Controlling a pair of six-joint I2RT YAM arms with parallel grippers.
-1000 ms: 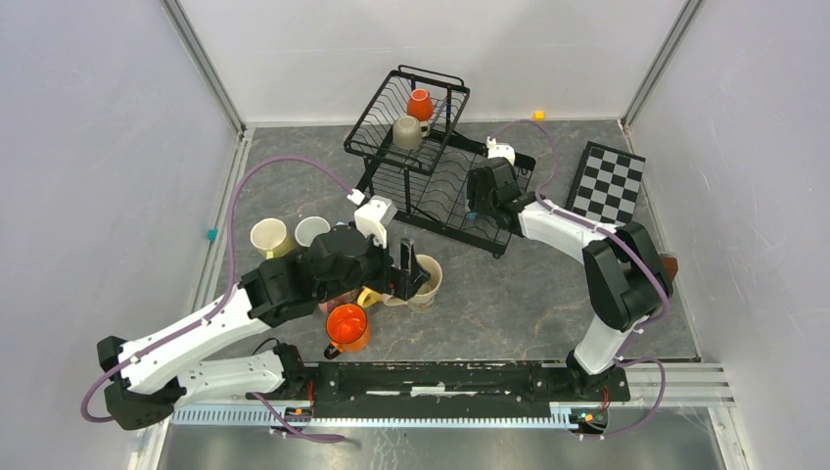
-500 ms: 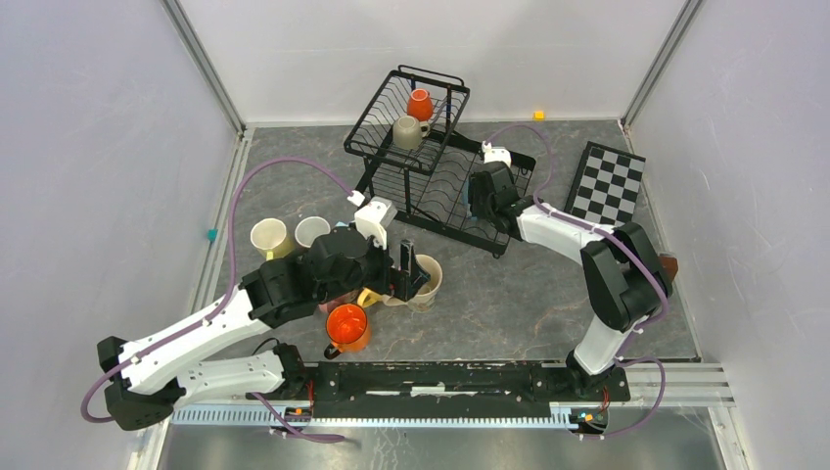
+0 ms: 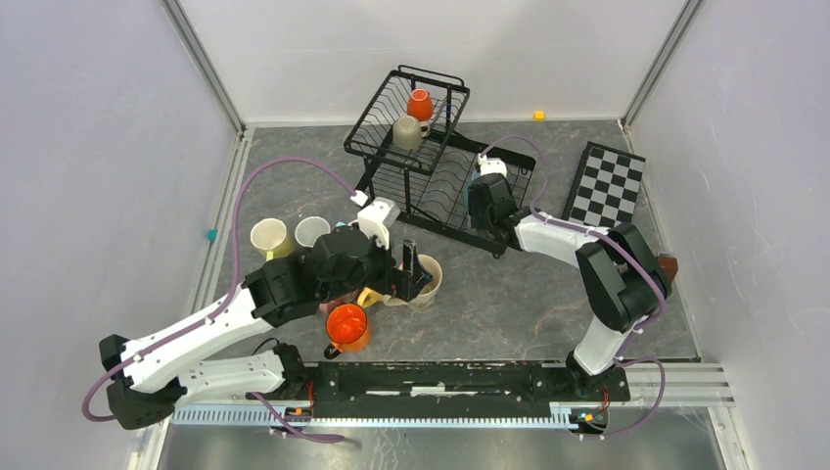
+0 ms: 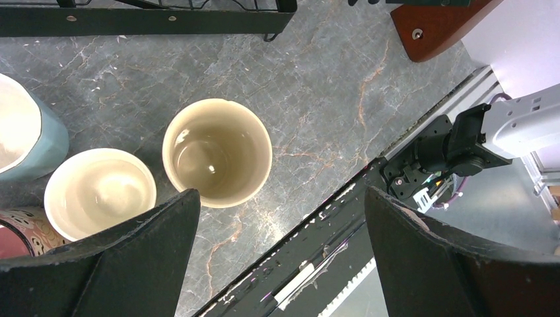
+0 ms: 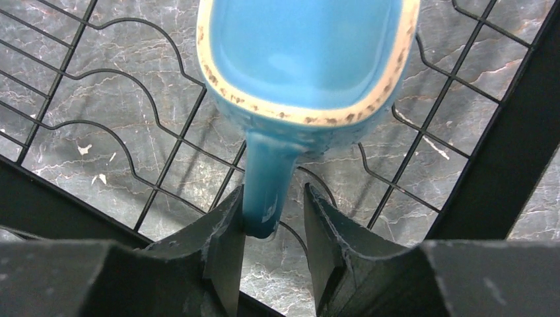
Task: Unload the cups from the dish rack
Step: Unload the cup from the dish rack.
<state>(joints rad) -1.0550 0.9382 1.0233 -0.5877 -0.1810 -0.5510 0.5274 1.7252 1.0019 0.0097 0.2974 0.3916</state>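
Observation:
The black wire dish rack (image 3: 384,125) stands at the back, with an orange cup (image 3: 420,103) and a beige cup (image 3: 407,132) in its upper basket. My right gripper (image 3: 480,211) reaches into the lower tray. In the right wrist view a blue cup (image 5: 307,53) lies on the rack wires (image 5: 165,162). Its handle (image 5: 266,185) sits between the fingers of the right gripper (image 5: 274,218); it touches the left finger and a gap remains at the right one. My left gripper (image 4: 280,254) hangs open over a beige cup (image 4: 216,152) on the table.
More cups stand on the table by the left arm: orange (image 3: 346,326), yellow (image 3: 268,237), white (image 3: 311,231), cream (image 4: 99,191) and pale blue (image 4: 26,139). A checkered board (image 3: 607,183) lies at the right. A brown block (image 4: 436,26) sits near the right arm's base.
The right gripper's jaws have narrowed around the blue cup's handle and the wrist has shifted slightly down over the rack. The left arm has not moved.

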